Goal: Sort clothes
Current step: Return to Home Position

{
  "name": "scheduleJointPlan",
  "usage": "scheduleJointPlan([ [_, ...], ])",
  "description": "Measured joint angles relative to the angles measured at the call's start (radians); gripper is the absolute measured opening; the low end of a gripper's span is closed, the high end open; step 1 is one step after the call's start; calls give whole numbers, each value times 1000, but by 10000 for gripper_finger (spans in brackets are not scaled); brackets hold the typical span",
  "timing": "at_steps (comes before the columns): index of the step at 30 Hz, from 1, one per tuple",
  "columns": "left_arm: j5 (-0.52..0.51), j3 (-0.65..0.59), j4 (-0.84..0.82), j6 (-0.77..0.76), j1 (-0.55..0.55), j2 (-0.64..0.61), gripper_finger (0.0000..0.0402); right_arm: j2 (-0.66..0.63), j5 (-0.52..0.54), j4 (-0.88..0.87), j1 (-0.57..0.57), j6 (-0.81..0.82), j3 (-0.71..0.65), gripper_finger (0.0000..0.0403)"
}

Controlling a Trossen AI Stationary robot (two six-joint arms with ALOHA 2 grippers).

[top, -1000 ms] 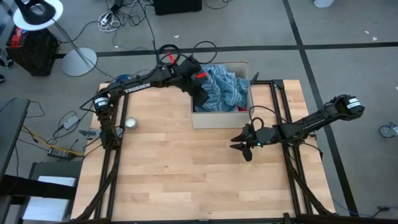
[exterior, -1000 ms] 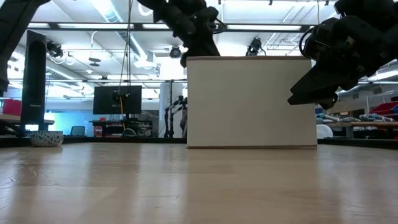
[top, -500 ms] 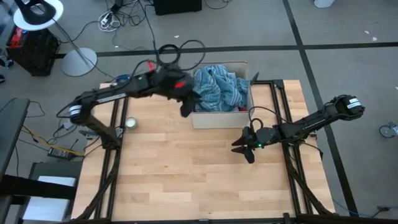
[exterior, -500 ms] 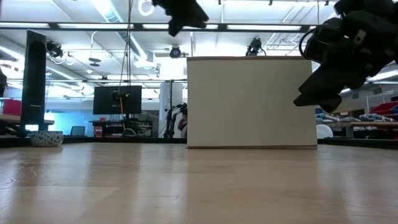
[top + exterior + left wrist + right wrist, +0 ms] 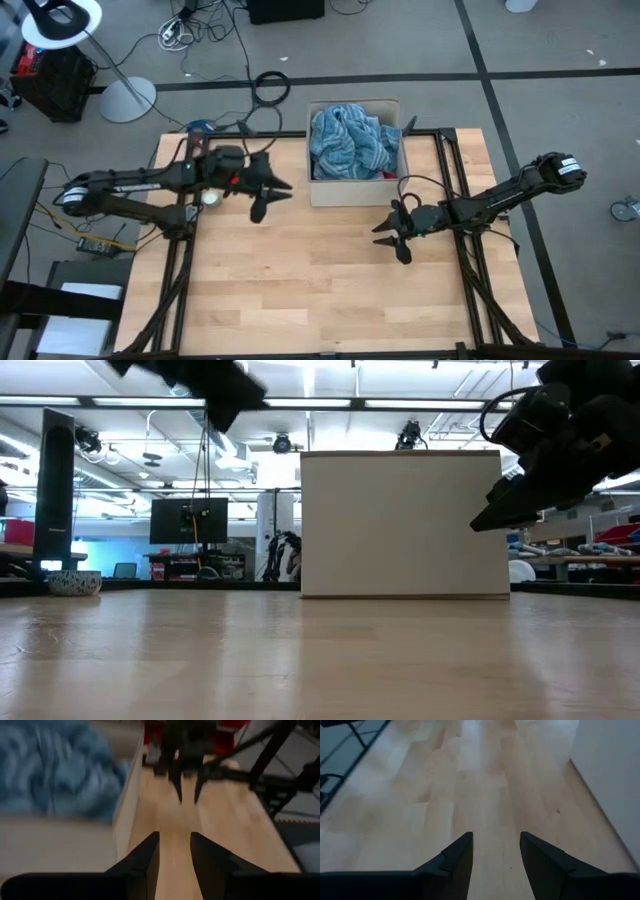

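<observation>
The blue striped cloth [image 5: 350, 143] lies heaped in the cardboard box [image 5: 352, 190] at the high view's upper centre. It looks sorted, so neither arm needs to hold anything. The left gripper [image 5: 272, 197] hangs left of centre over the wooden table [image 5: 300, 285], fingers spread and empty. The right gripper [image 5: 391, 238], lower right of the box, is likewise spread and empty. Half a second earlier the left gripper was at the box's left edge; it has since drawn back leftward, while the right one has barely shifted.
</observation>
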Motion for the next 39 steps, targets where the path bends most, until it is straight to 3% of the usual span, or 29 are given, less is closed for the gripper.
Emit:
scheduleJointPlan([
  [5, -10, -183, 57, -54, -2, -73, 115, 0, 47, -28, -17, -1, 0, 164],
  [10, -18, -403, 329, -2, -17, -102, 115, 1, 63, -37, -28, 0, 0, 164],
  [13, -16, -516, 492, -46, -18, -106, 115, 1, 63, -37, -28, 0, 0, 164],
  [27, 30, -861, 1078, -133, -64, -115, 115, 1, 61, -45, -28, 5, 0, 164],
  [33, 26, -860, 1039, -135, -63, -159, 115, 1, 60, -71, -28, 2, 0, 164],
  [39, -8, -860, 918, -130, -62, -293, 115, 1, 60, -83, -28, 2, 0, 164],
])
